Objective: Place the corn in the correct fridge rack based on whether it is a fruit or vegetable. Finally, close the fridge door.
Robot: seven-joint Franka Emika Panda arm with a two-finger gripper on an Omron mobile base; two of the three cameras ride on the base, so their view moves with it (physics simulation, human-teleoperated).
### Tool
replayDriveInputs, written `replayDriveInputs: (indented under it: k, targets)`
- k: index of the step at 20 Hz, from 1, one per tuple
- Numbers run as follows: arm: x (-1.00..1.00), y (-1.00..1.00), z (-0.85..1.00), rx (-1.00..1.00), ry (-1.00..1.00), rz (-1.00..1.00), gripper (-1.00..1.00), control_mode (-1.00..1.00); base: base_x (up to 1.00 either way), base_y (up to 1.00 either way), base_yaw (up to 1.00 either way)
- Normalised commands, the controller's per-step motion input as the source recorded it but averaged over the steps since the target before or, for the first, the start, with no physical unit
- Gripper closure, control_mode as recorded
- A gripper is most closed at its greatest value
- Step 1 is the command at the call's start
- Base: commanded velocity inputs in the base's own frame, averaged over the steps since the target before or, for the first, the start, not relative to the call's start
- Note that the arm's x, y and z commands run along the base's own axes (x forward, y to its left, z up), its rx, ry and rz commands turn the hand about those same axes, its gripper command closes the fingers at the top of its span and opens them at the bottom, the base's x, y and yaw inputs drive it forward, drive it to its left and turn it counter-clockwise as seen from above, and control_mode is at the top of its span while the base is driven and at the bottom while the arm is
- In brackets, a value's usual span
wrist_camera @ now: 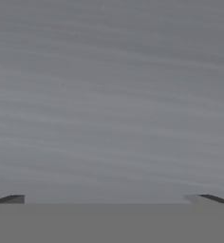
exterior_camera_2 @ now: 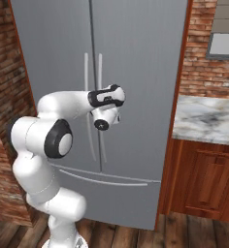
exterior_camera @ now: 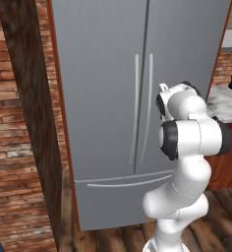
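I see the fridge (exterior_camera: 103,74) shut, both top doors flat and grey. The two long handles (exterior_camera: 142,108) run side by side down the middle where the doors meet. My hand (exterior_camera_2: 106,121) is right up at that seam, close to the handles, pointing at the door. In the hand view the two fingertips (wrist_camera: 9,199) sit far out at the sides, so the hand is wide open, and there is nothing between them. It holds nothing.

I can't see the corn anywhere. I think it is inside the fridge now, behind the shut doors, but I can't check which rack it is on.

So I think the step in hand is the door close, and it looks about done. To do it well, I would look along the seam and the door edges for any gap. I see none from either side. If I push at all, I push flat and slow on the door face, not on a handle, so a finger does not hook it and pull the door open.

Next I would pull the hand straight back, away from the handles. The marble tabletop (exterior_camera_2: 208,121) is off to the right, well apart from the arm.
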Motion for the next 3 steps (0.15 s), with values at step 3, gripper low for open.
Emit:
replayDriveInputs:
  k: [3]
  targets:
    - [0.34, 0.00, 0.08, 0.00, 0.06, -0.03, -1.00, -1.00, 0.00, 0.00, 0.00]
